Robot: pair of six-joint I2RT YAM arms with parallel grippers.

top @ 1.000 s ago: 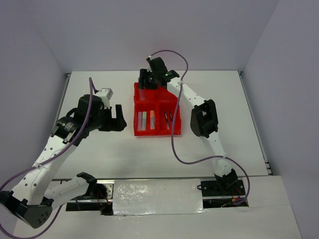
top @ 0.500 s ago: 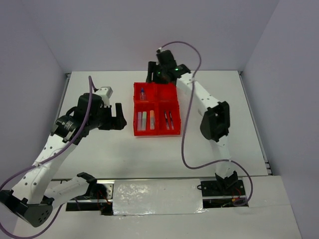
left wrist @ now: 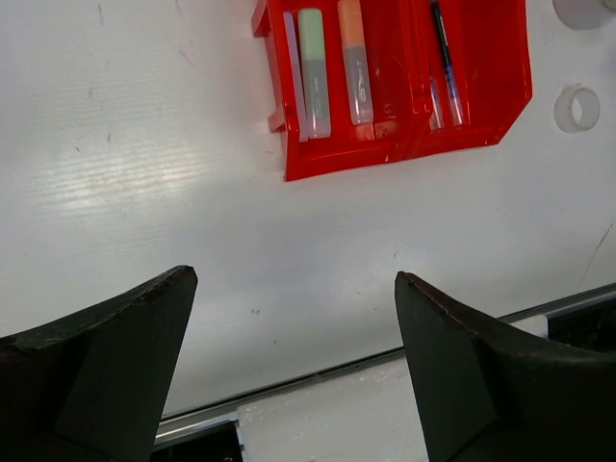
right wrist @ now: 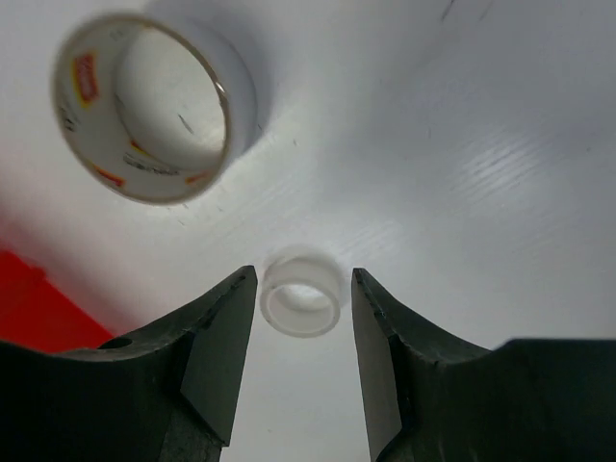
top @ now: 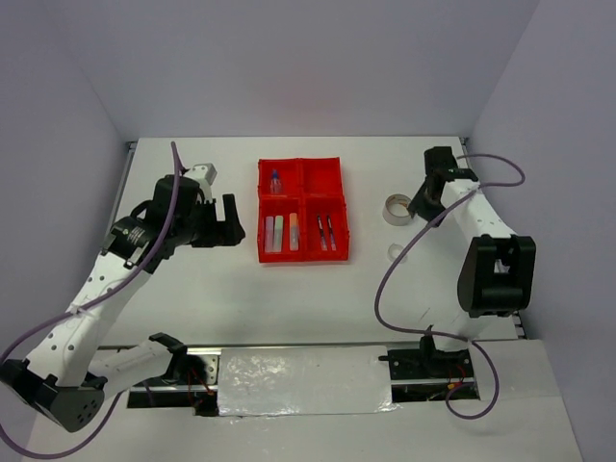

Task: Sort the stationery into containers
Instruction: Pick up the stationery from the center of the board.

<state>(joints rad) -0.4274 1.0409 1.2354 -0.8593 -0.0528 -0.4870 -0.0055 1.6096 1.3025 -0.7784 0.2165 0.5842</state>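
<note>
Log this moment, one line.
right gripper: open, aimed at small white ring; beige tape roll: on table; left gripper: open, empty; red four-compartment plastic tray: sticks, pens, bottle

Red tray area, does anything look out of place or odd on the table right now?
Nothing looks spilled or damaged. But two items sit outside the red tray: the tape roll and the small white ring are on the table to its right, and the tray's back right compartment is empty.
</note>
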